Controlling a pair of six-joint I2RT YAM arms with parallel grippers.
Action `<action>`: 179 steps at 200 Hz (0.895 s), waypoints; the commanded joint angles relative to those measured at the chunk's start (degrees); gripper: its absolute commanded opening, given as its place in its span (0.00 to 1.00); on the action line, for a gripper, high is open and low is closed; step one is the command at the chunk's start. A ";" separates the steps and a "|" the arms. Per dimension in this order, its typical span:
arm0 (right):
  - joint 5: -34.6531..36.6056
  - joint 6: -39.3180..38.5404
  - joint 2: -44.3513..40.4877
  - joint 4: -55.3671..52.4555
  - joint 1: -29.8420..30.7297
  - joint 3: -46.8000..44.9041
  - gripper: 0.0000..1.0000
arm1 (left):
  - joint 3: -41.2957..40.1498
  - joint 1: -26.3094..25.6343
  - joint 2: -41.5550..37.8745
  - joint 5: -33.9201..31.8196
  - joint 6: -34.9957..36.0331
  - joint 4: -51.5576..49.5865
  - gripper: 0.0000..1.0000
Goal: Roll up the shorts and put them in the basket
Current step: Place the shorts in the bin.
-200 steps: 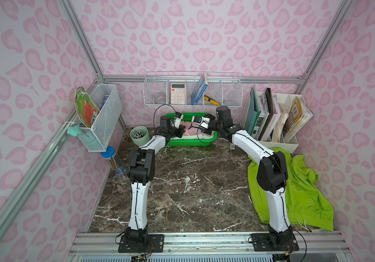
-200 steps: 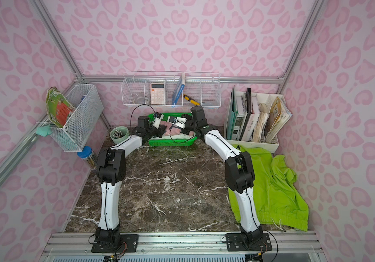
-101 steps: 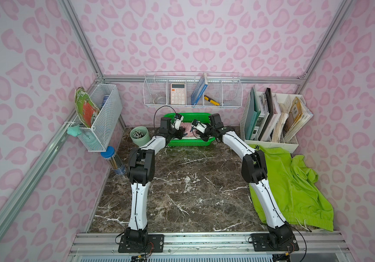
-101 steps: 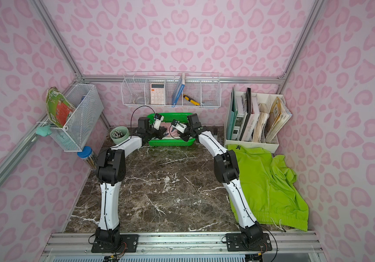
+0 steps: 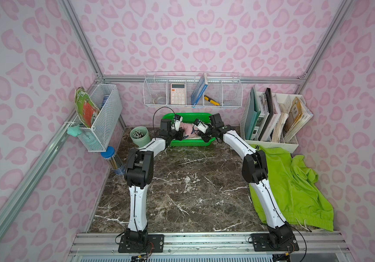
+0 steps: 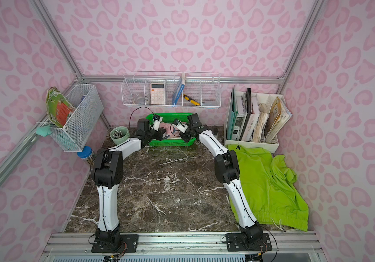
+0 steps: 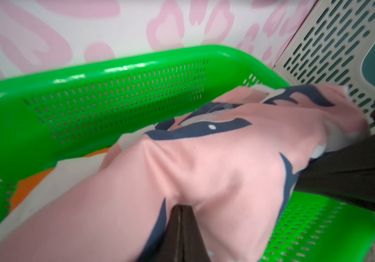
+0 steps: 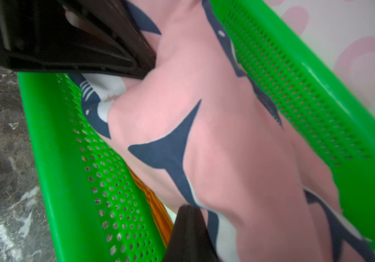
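The pink shorts, with a navy-and-white shark print, lie bunched inside the green basket at the back of the table. My left gripper is shut, pinching a fold of the pink shorts. My right gripper is shut on the other end of the pink shorts. In both top views the two grippers face each other over the basket. The lime green shorts lie rumpled at the table's right side, untouched.
An orange item lies under the pink cloth in the basket. A green pen cup stands left of the basket. A white file holder stands at the back right, with wire baskets on the walls.
The right arm has swung left and lowered its gripper into the basket. The left arm has hardly moved.
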 commanded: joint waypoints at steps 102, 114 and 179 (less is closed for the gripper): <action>8.73 8.63 -35.23 18.53 -1.20 -39.85 0.72 | -8.29 -0.81 -16.37 1.42 -4.48 9.87 0.85; 11.95 12.33 -38.50 16.34 -2.47 -44.18 0.78 | -10.36 -1.49 -18.75 1.47 -3.94 9.55 0.92; 17.81 30.47 -45.29 -0.43 -11.75 -58.27 0.86 | -18.15 -10.46 -27.27 -5.21 0.32 0.46 0.99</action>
